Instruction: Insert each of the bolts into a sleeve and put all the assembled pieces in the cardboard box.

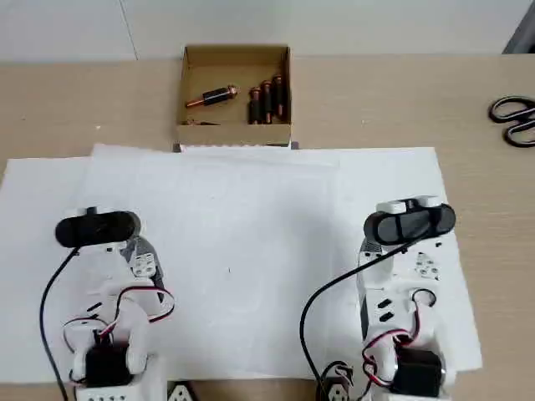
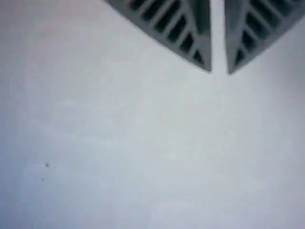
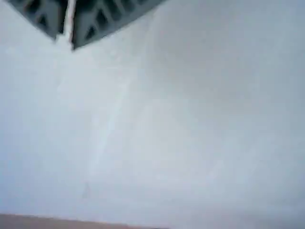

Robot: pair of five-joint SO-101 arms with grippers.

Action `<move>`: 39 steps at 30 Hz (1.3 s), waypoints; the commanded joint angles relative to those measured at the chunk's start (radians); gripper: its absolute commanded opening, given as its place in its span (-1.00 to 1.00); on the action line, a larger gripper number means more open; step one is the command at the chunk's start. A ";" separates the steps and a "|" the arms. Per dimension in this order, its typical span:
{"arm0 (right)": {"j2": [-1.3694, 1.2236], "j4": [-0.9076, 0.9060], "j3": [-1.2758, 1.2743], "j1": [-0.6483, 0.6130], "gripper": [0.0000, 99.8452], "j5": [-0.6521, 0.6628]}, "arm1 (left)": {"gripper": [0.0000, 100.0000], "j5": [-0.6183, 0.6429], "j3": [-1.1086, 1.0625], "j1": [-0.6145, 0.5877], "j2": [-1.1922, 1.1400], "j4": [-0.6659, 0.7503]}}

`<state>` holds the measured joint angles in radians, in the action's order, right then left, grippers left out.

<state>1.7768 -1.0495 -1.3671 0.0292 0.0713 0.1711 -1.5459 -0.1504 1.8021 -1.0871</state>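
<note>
5 assembled pieces, 1 cardboard box, 2 arms, 1 scissors.

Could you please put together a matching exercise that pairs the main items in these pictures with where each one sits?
Things:
1. cardboard box
2. scissors
3. white paper
4. assembled pieces

Places:
A. inside the box
B. at the far right, on bare wood
C. spread over the middle of the table
D. just past the paper's far edge

Pairs: 1-D, 2-B, 3-C, 4-A
</note>
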 commanded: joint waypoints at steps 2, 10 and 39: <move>-0.007 0.064 -0.115 0.015 -1.00 -0.014 | -0.99 -0.002 -0.035 0.002 0.009 0.029; -0.007 0.177 -0.279 0.016 -1.00 -0.014 | -0.99 -0.005 -0.088 0.002 0.009 0.044; -0.007 0.176 -0.319 0.021 -0.99 -0.021 | -0.99 -0.025 -0.087 0.040 0.009 0.043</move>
<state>1.7630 -0.8991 -1.6724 0.0414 0.0606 0.1450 -1.6395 -0.1120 1.8006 -1.0595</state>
